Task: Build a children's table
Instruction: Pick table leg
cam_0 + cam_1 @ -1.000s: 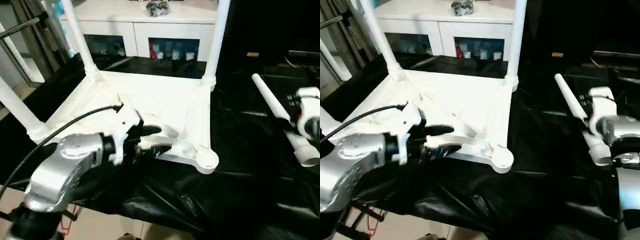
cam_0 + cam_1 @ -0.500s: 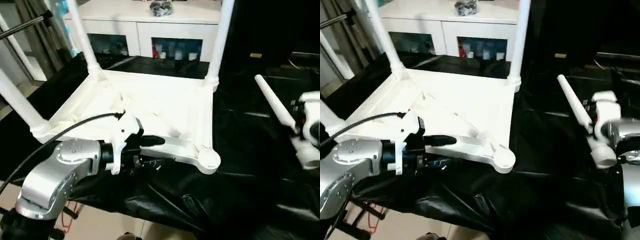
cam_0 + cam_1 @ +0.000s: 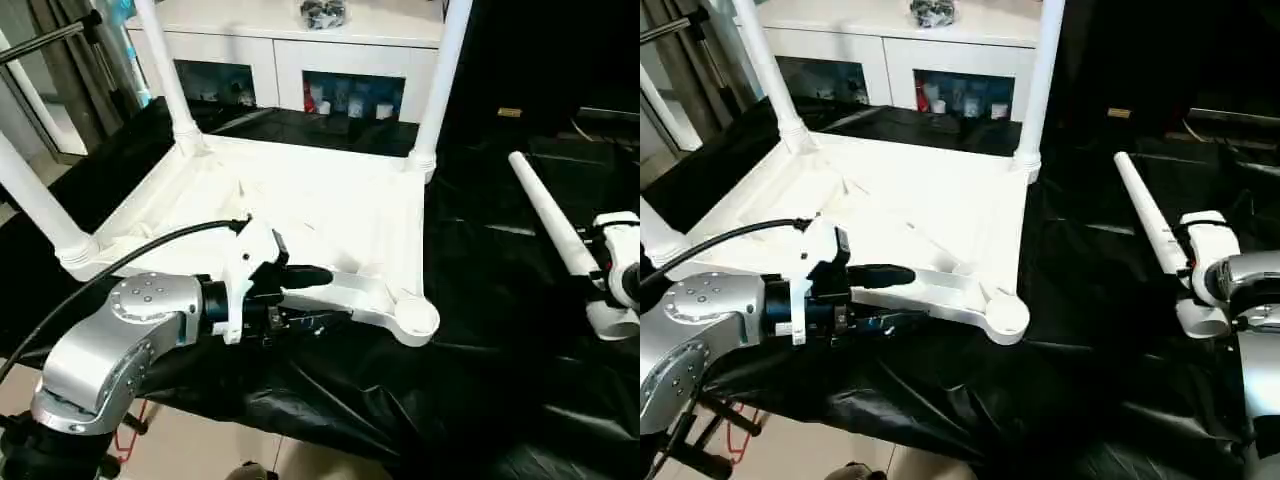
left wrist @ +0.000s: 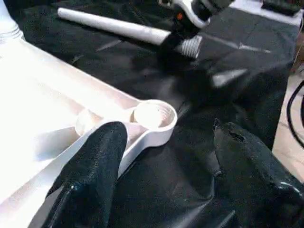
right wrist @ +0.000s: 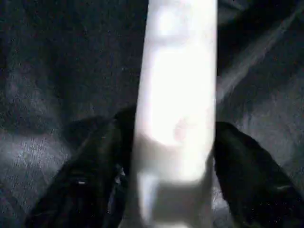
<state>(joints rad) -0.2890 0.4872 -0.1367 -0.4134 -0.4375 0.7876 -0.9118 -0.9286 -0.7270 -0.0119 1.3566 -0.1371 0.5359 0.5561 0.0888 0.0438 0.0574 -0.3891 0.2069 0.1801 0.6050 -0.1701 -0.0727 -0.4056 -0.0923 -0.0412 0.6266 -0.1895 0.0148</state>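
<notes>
Now left gripper (image 4: pixel 161 175) open astride tabletop (image 3: pixel 300 200) edge, right gripper (image 5: pixel 166 161) clasping leg (image 3: pixel 560 235) (threaded end).

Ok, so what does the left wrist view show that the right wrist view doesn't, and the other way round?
Left wrist view alone: the tabletop and its empty corner socket, with the left gripper open, one finger over the tabletop's rim and the other over the sheet. Right wrist view alone: a close look along the loose leg. Shared: that loose leg, seen from farther off with its threaded end in the left wrist view, and the black sheet beneath it.
</notes>
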